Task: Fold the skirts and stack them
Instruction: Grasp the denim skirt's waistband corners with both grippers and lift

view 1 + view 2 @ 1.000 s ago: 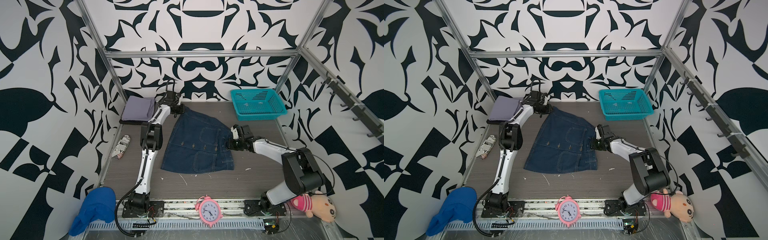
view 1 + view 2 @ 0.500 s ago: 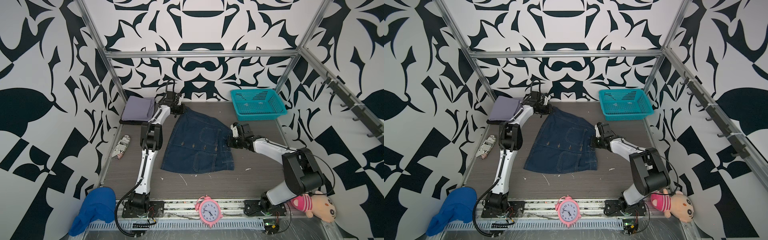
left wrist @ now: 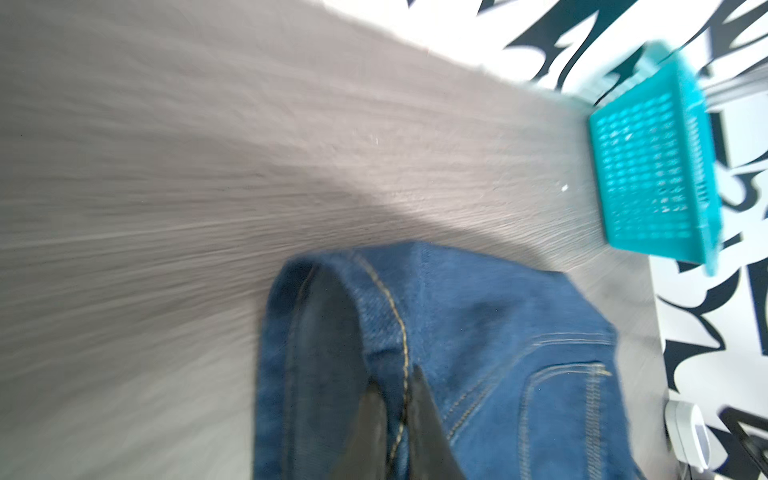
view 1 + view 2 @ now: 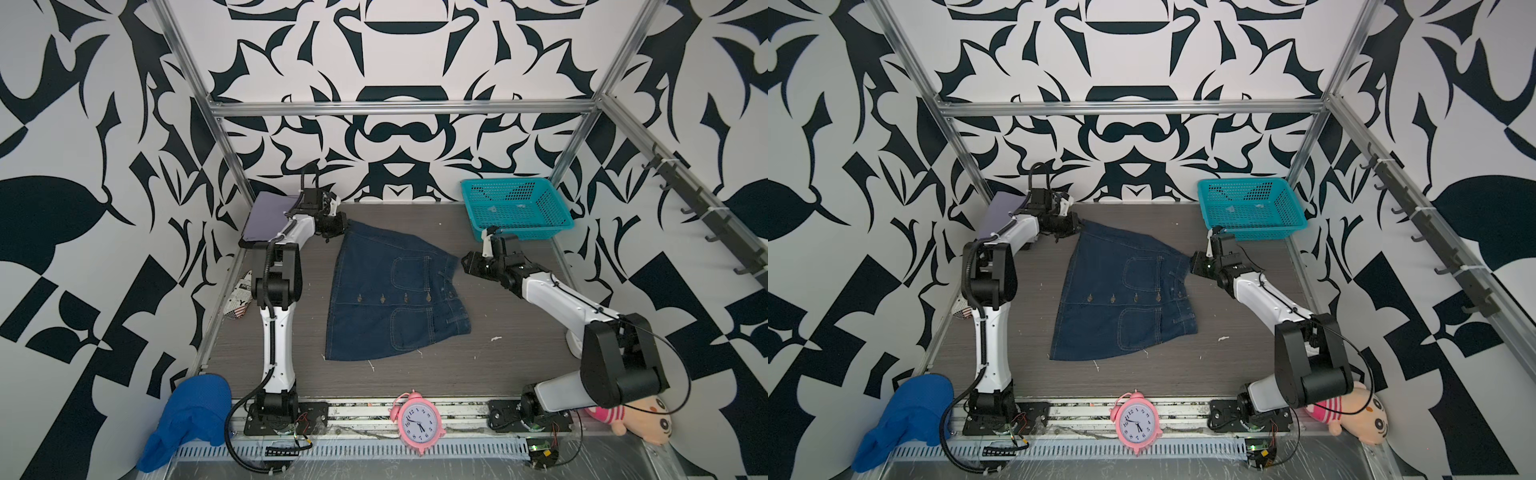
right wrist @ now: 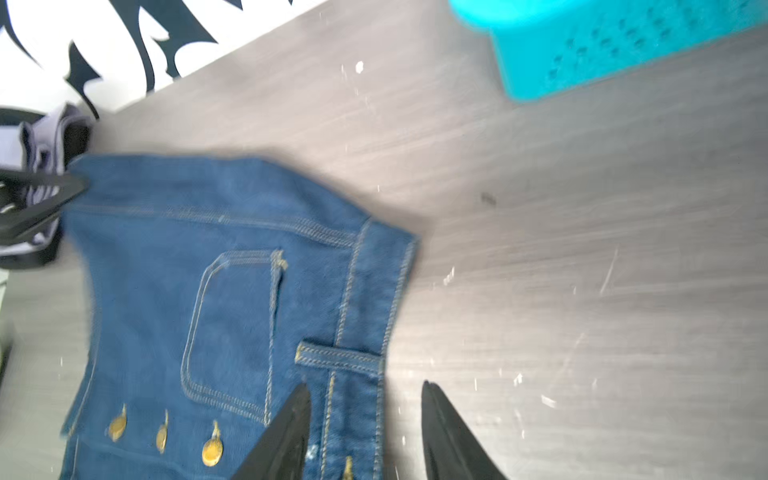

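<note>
Your left gripper (image 4: 336,227) is clamping onto the denim skirt (image 4: 395,299). Its fingers (image 3: 428,419) are pressing together on a hem corner, with the yellow-stitched seam running between them. Just beyond the fingertips the cloth is curling into an open fold. That corner is sitting along the back of the table (image 4: 519,357), well apart from the teal basket (image 4: 519,233).

Your right gripper (image 4: 466,264) is hovering at the skirt's waistband, the end nearest the basket, just in front of the basket's front wall. Its jaws are standing apart. In the right wrist view one fingertip (image 5: 299,399) is sitting over the denim beside a belt loop and the other is over bare tabletop. The waistband edge is passing through the gap without being squeezed.

Between your two grippers the skirt is lying spread out with its front up, showing a row of brass buttons and two patch pockets. It is fanning away from the basket towards the front rail.

The lavender skirt (image 4: 268,216) is resting folded on the far side of the denim from the basket, right beside your left gripper. A dark edge of the black skirt (image 4: 248,243) is peeking out beneath it.
</note>
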Robot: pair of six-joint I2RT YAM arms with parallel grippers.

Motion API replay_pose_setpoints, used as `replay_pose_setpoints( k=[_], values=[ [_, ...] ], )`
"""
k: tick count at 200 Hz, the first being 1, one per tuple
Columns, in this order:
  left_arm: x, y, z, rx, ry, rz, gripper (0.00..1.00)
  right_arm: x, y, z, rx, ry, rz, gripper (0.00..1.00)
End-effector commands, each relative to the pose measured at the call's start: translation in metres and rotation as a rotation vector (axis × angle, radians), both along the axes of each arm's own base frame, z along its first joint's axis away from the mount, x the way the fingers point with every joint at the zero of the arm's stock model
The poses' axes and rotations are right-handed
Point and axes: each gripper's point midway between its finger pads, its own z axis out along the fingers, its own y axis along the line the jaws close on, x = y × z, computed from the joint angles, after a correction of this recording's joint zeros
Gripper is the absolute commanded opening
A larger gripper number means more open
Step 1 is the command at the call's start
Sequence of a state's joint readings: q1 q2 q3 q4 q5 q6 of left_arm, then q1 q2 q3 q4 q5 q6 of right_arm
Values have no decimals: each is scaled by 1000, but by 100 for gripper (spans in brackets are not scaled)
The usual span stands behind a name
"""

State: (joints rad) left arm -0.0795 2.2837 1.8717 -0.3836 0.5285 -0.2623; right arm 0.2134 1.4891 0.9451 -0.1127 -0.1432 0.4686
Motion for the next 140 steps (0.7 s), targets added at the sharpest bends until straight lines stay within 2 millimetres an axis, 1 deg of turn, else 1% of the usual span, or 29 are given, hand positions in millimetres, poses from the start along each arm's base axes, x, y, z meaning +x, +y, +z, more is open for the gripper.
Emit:
replay_pose_setpoints(
  k=[1, 24, 38, 47, 83, 105, 119, 129, 140],
  values=[
    [0, 13, 30, 2, -68, 30, 0, 24, 12, 14, 35, -16, 10, 49],
    [-5, 21, 33, -4, -63, 39, 0, 38, 21, -3, 69, 42, 18, 51],
    [-6, 24, 34, 0, -65, 42, 0, 46, 33, -10, 132, 63, 35, 53],
    [-7, 25, 34, 0, -62, 44, 0, 49, 38, -18, 148, 89, 46, 54],
    [-6, 24, 36, -11, -64, 36, 0, 66, 51, -46, 210, 131, 44, 55],
    [-5, 24, 36, -14, -63, 40, 0, 78, 59, -55, 245, 122, 55, 57],
    [-5, 24, 35, -15, -61, 41, 0, 83, 64, -58, 264, 126, 65, 54],
    [-5, 24, 35, -16, -60, 42, 0, 87, 67, -59, 274, 122, 65, 50],
    [-5, 24, 37, -20, -61, 43, 0, 89, 70, -58, 284, 117, 64, 43]
  ],
)
